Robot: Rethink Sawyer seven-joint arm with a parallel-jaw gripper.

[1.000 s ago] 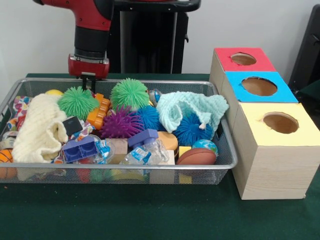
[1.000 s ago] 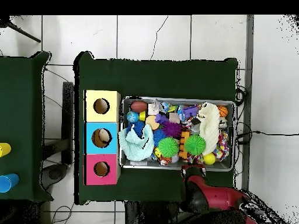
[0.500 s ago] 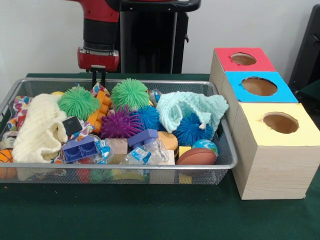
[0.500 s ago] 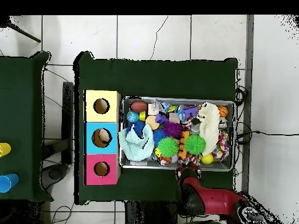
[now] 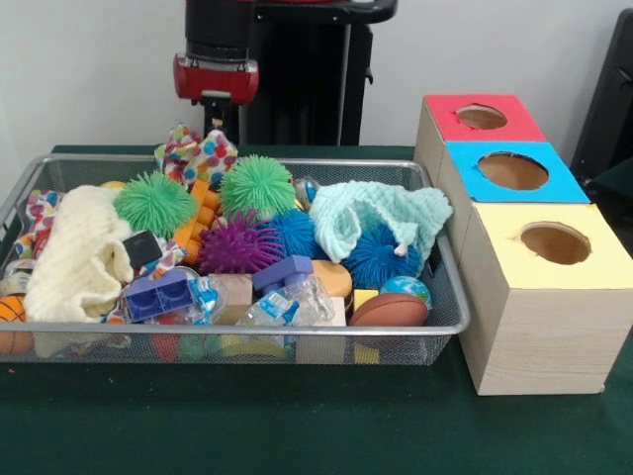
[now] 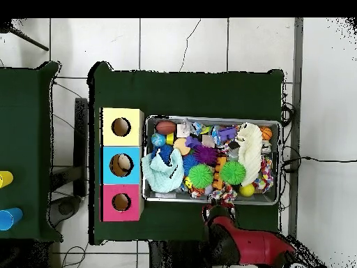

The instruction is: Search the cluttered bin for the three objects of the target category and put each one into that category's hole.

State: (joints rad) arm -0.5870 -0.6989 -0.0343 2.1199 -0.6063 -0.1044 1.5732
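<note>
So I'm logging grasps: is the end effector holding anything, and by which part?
Yes: the end effector holds the patterned cloth by its top edge, lifted above the wire bin.

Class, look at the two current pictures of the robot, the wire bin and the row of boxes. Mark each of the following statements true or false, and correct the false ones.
1. The gripper holds a patterned cloth above the wire bin. True.
2. The yellow box stands between the red and blue ones. False: the blue box is in the middle.
3. The light green knitted cloth lies on top of the clutter. True.
4. Both green spiky balls sit outside the bin. False: they are inside it.
</note>
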